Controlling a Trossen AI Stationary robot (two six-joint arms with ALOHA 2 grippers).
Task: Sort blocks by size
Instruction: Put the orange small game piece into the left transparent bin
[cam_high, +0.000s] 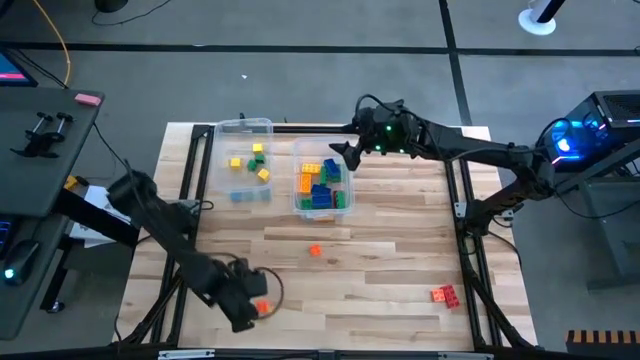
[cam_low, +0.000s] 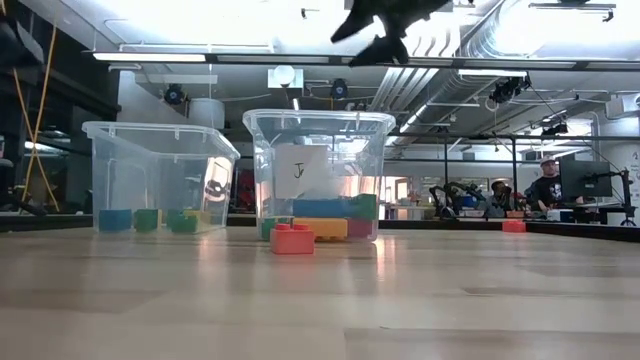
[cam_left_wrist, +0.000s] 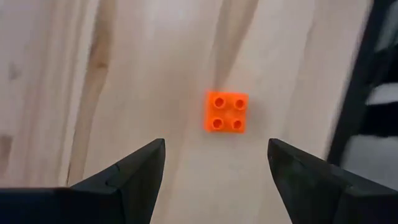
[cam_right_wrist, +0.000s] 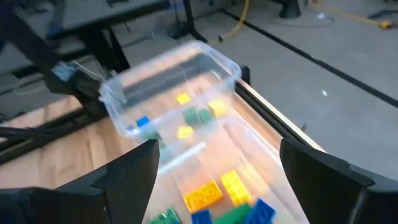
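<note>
Orange block (cam_left_wrist: 226, 112) lies just beyond left tool (cam_left_wrist: 214, 171), jaws apart.

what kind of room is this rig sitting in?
Probably a robotics lab or workshop. The wooden table stands on a bare floor beside a computer lit blue, and the low view shows people at monitors under exposed ceiling ducts.
</note>
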